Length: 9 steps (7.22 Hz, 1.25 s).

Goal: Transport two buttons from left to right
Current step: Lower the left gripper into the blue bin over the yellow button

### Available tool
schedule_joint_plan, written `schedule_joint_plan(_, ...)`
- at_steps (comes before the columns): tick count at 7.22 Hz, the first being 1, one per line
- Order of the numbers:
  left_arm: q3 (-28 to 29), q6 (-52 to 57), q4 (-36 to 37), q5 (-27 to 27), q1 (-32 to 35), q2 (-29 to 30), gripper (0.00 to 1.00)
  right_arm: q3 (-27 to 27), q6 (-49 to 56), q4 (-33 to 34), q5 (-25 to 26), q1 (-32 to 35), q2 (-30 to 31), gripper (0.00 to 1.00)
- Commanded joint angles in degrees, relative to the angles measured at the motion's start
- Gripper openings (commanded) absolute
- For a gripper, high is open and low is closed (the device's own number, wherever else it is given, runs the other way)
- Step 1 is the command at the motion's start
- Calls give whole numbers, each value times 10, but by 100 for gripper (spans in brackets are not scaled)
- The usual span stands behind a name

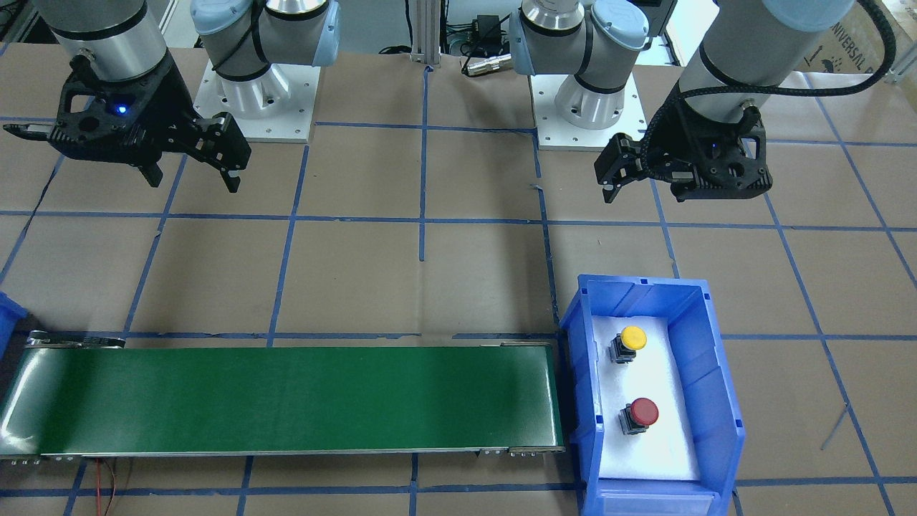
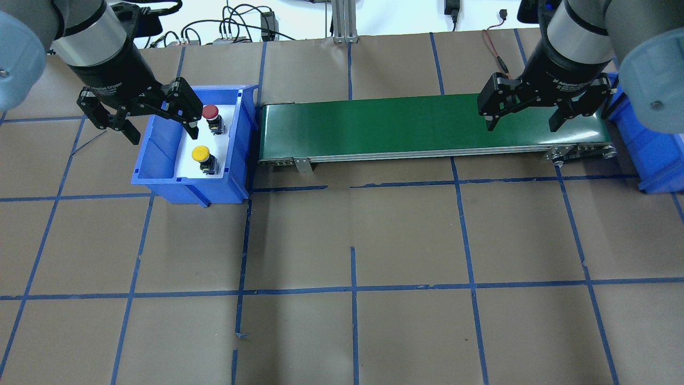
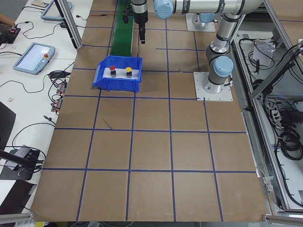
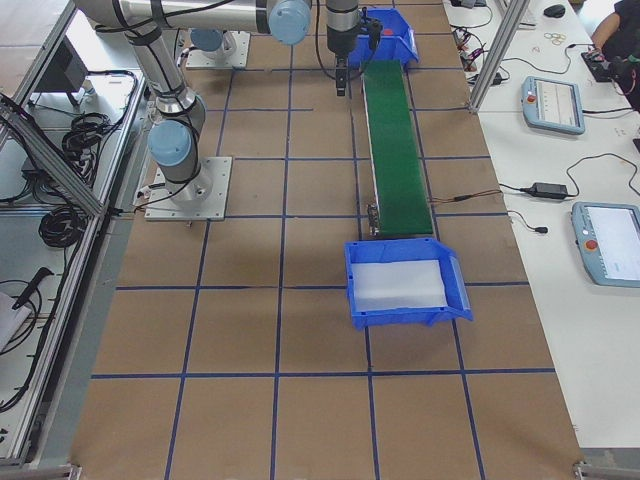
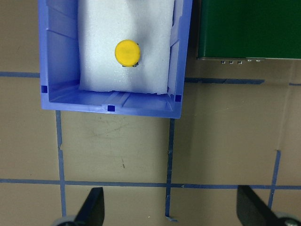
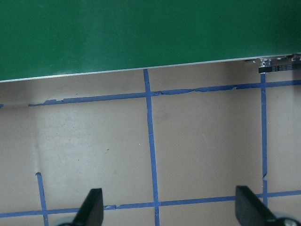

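Crossing the brown table (image 2: 406, 240), blue tape (image 2: 354, 289); buttons (image 2: 201, 154) in bin (image 2: 160, 152).

Glossy green belt (image 1: 286, 398), plastic bin (image 1: 706, 373) (white foam liner (image 1: 645, 451)), matt paper tabletop (image 1: 466, 287)

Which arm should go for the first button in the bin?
Left. The left gripper hovers open close to the bin holding the yellow button and red button. The right gripper, also open, is at the belt's far end, away from them.
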<state>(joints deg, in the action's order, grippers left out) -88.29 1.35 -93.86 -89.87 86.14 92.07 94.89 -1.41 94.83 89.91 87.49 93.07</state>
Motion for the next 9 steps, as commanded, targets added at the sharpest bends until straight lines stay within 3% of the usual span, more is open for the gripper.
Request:
schedule_joint_plan(1,-7,-3,1,4,8,-1,100,0,0,0,0,1,0,100)
schedule_joint_plan(6,-3,14,10,-10,-4,1,100,0,0,-1,0,1,0,100)
schedule_joint_plan(8,6,58,74,-9,-11,47,100,0,0,-1,0,0,0,100)
schedule_joint_plan(9,5,75,103,-3,-48,91,100,0,0,-1,0,0,0,100)
